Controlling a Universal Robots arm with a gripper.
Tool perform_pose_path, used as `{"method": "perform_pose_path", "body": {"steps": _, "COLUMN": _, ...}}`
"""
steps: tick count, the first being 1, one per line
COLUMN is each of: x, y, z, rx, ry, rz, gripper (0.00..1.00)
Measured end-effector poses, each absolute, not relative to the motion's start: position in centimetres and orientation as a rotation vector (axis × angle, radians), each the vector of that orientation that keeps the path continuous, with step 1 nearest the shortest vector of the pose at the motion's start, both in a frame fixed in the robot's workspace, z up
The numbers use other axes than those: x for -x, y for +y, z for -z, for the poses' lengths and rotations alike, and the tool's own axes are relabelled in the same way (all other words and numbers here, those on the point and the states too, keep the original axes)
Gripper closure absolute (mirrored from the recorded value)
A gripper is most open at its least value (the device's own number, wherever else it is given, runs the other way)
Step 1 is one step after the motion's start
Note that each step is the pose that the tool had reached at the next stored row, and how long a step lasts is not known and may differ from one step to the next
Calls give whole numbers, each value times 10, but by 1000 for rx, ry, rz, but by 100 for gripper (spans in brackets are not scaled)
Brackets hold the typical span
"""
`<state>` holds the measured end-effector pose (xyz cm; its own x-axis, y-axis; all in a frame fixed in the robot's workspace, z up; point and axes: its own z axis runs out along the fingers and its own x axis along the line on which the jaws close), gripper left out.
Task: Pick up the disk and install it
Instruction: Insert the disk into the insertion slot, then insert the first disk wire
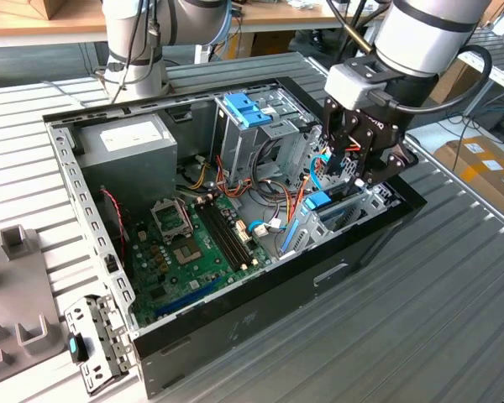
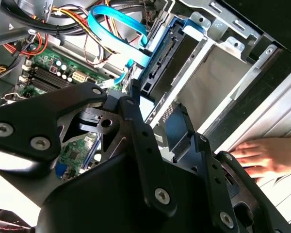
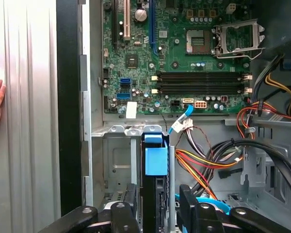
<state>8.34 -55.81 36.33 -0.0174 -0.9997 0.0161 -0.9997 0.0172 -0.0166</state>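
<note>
The disk [image 3: 155, 162] stands on edge in the drive bay at the front corner of the open computer case [image 1: 235, 327], its blue rail end facing the motherboard. It also shows as a dark slab with a blue rail [image 2: 184, 58] in the second wrist view, and as a blue tab [image 1: 317, 201] below the arm in the exterior view. My gripper [image 1: 355, 176] hangs right over that bay. Its black fingers [image 3: 132, 206] straddle the disk with a small gap on each side, so the gripper [image 3: 159, 208] is open.
The green motherboard [image 1: 193, 243], bundles of coloured cables [image 3: 208, 160] and a blue data cable [image 2: 116, 24] lie beside the bay. A tall metal cage with a blue cap [image 1: 248, 109] and a grey box [image 1: 126, 147] fill the case's back. A person's hand [image 2: 262, 155] rests on the table outside the case.
</note>
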Motion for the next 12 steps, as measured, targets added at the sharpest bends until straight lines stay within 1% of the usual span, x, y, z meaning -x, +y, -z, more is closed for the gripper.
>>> {"method": "perform_pose_path", "body": {"steps": 12, "x": -83, "y": -558, "z": -363, "rx": 2202, "ry": 2240, "rz": 36, "gripper": 52}}
